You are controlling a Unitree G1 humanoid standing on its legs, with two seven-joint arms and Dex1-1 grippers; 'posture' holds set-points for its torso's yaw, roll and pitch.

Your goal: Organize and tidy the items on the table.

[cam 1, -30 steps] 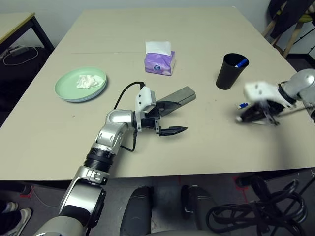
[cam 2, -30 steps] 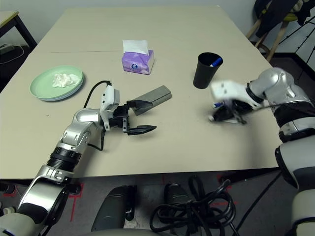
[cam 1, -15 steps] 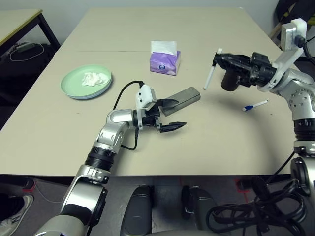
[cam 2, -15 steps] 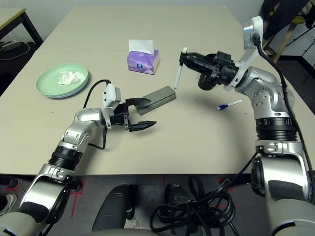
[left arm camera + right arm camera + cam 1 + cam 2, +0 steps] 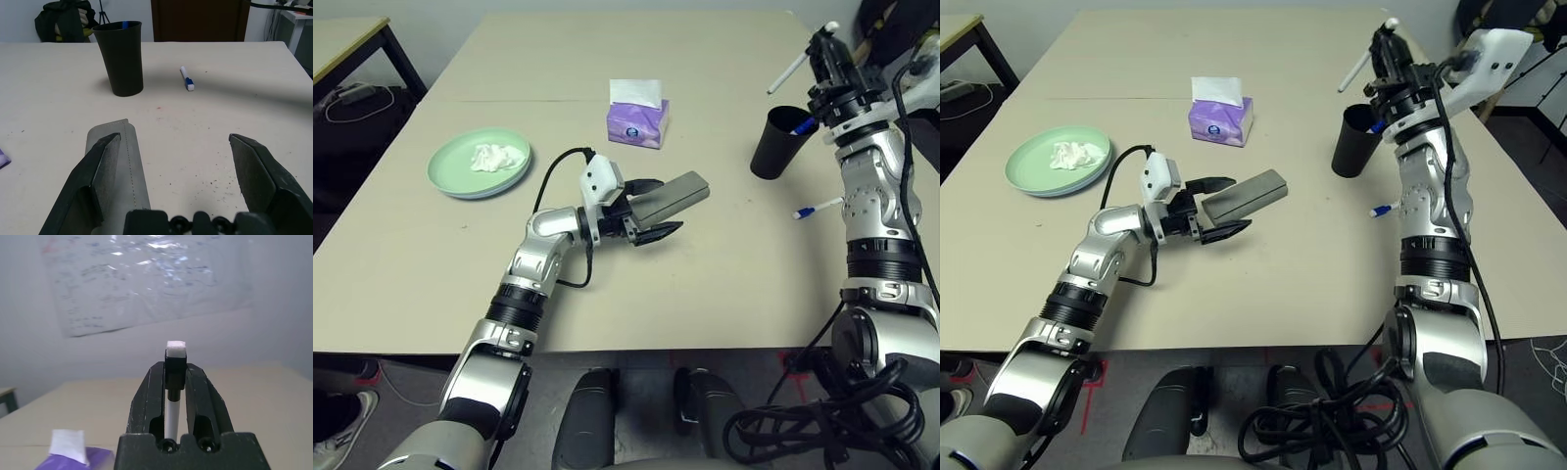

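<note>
Beige counter (image 5: 724, 294): broad, matte, roomy.
Green plate (image 5: 460, 181): far left, rigid, crumpled tissue (image 5: 496, 157) inside, soft and feather-light.
Grey case (image 5: 671, 196): centre, stiff oblong; take it across the narrow sides. Left hand (image 5: 649, 210) spread wide around its near end, not yet squeezing.
Tissue box (image 5: 636, 116): behind, out of the way.
Black cup (image 5: 773, 144): right, light, likely tippy.
Held pen (image 5: 796, 67): slim, slick; right hand (image 5: 1386, 44) pinching it above the cup.
Loose pen (image 5: 818, 208): beside the cup, will roll.
</note>
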